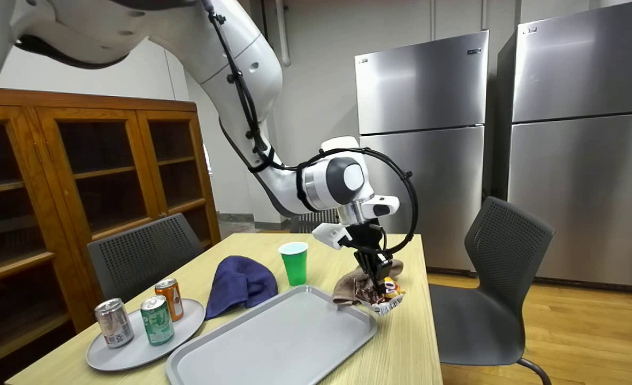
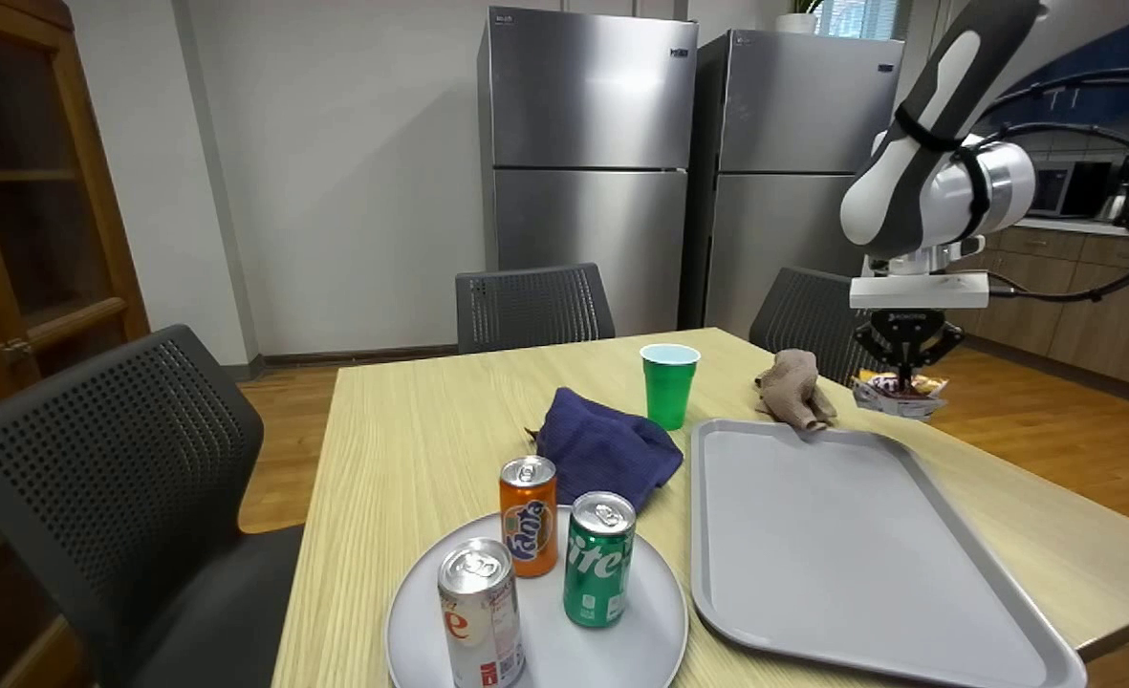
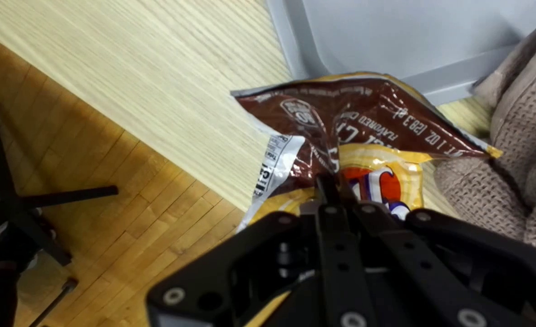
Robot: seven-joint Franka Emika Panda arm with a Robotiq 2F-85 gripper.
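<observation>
The snack bag [image 3: 363, 131] is clamped by its folded film between the fingers [image 3: 336, 236], at the edge of the table [image 3: 168, 91], near the tray [image 2: 851, 535] and brown cloth [image 2: 792, 390]. It is judged light, soft, slippery and crushable, best taken by gathered film. Three cans [image 2: 599, 562] are carried on the round plate [image 2: 655, 602]; the bottom of the green cup [image 2: 669, 387] is visible.

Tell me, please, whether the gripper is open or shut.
Shut on the snack bag: in the wrist view, the gripper has its jaws together, and the bag creases where they pinch it.
</observation>
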